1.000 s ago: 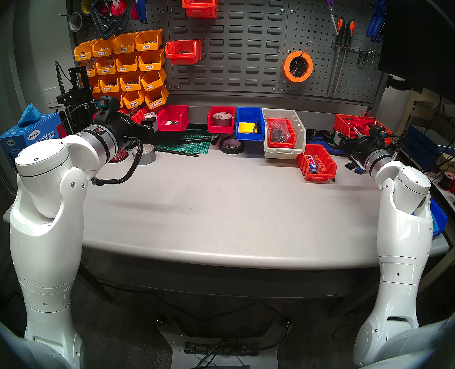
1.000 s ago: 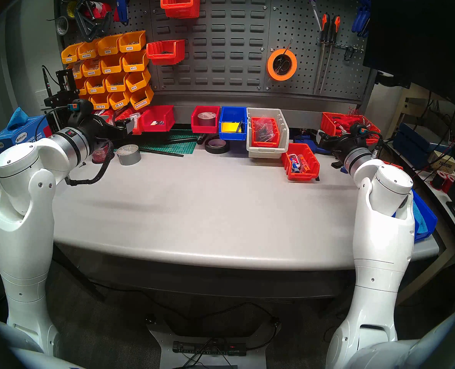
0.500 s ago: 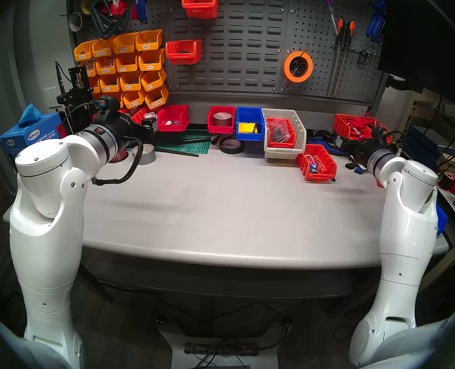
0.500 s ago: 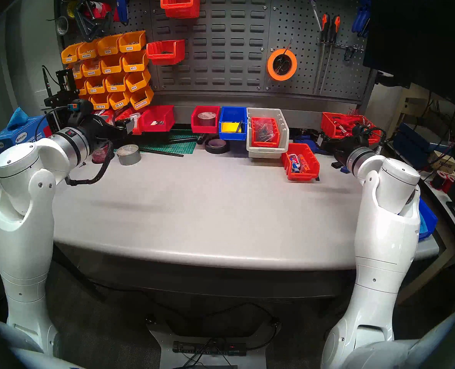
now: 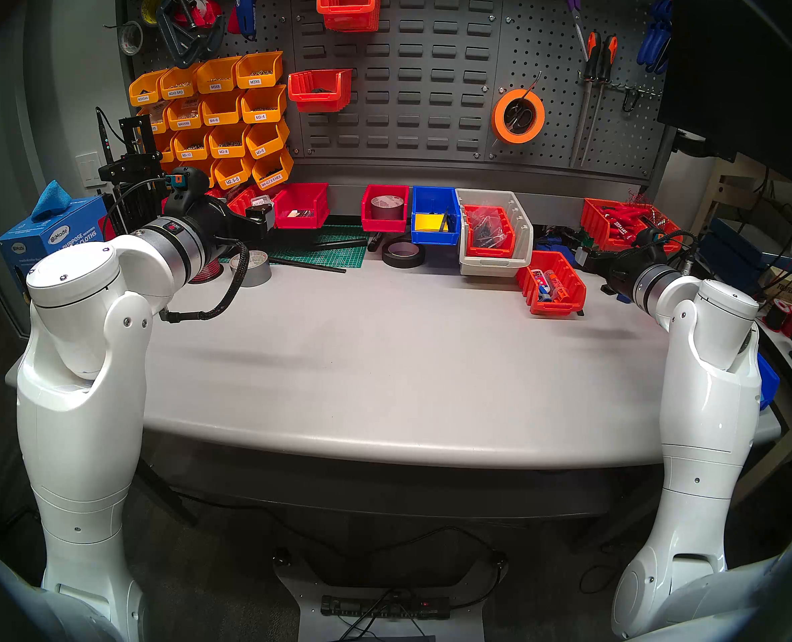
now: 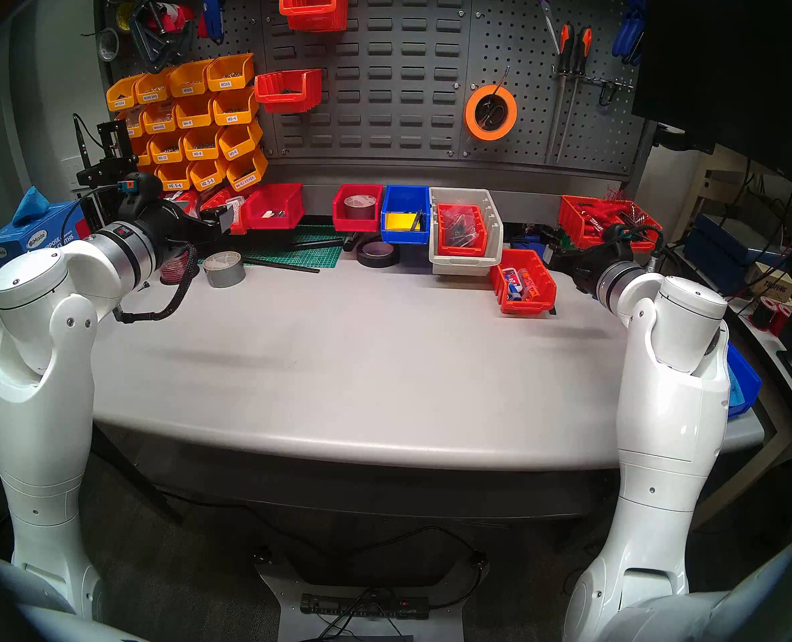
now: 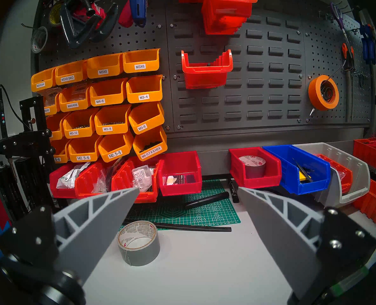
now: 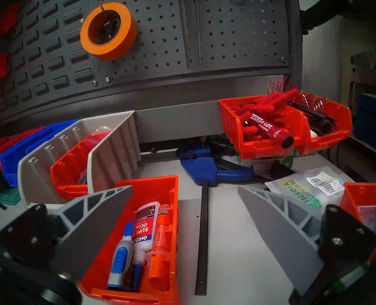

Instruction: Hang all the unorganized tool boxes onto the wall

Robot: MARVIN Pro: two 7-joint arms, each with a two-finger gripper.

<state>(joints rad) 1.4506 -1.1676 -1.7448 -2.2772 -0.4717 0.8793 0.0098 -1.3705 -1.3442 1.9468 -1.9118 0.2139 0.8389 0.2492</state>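
An orange-red ribbed bin (image 5: 552,282) holding glue and pens lies on the table at the right, and shows close up in the right wrist view (image 8: 143,232). My right gripper (image 5: 586,253) is open and empty just right of it, with its left finger (image 8: 94,221) over the bin's left wall. A bright red bin (image 5: 385,208) with a tape roll and another bright red bin (image 5: 301,205) stand below the louvred wall panel (image 5: 431,94). My left gripper (image 7: 188,189) is open and empty, in front of that second bin (image 7: 180,174).
Three orange-red bins (image 5: 320,90) hang on the wall. A blue bin (image 5: 435,215) and a grey bin (image 5: 519,238) stand at the back. A black tape roll (image 5: 402,253), duct tape (image 5: 250,268) and a blue clamp (image 8: 207,168) lie on the table.
My right gripper has moved left and lower, closer to the orange-red bin with the glue. The left arm has not moved.
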